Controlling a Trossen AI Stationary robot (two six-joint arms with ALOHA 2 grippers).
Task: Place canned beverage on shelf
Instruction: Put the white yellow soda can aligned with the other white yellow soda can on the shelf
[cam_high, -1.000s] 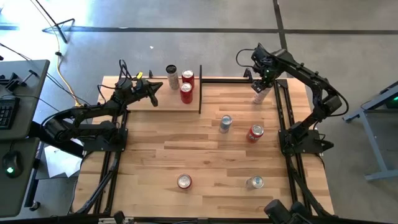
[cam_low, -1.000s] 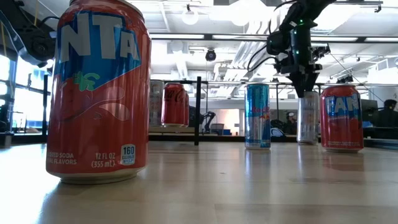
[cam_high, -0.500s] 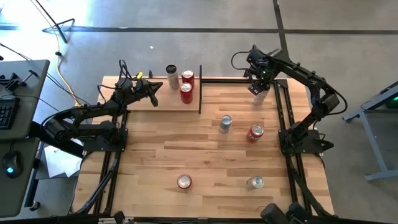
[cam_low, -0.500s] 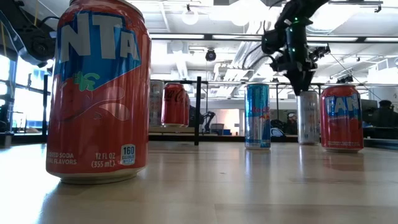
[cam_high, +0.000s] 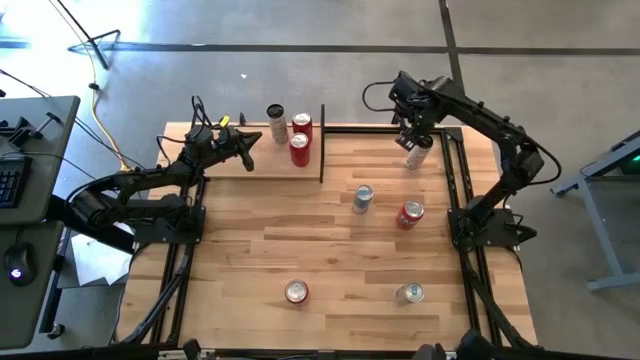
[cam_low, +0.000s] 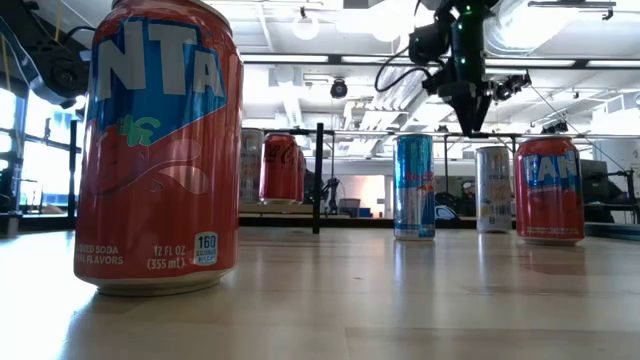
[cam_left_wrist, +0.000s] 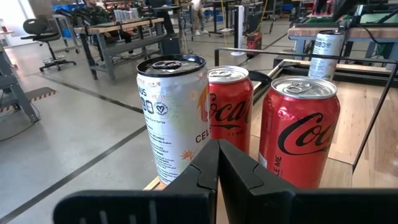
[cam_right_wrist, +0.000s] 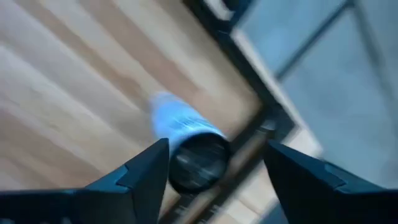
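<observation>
Pale wood shelf (cam_high: 262, 158) at the far left of the bench (cam_high: 330, 250) already carries three cans in the high view: a white can (cam_high: 276, 117) and two red cola cans (cam_high: 299, 148), with the left gripper (cam_high: 248, 140) parked just beside them, fingers shut. Five cans are still off the shelf; the slim white can (cam_high: 416, 152) stands well to the shelf's right, near the bench's far corner, and the right gripper (cam_high: 412, 120) hovers above it, where a second ago it was down around the can. In the low view that gripper (cam_low: 470, 118) has risen clear of the slim can's (cam_low: 492, 189) top. The left wrist view shows its fingers pressed together before the shelved cans. The right wrist view shows spread fingers (cam_right_wrist: 147, 167) with the can below, unheld.
</observation>
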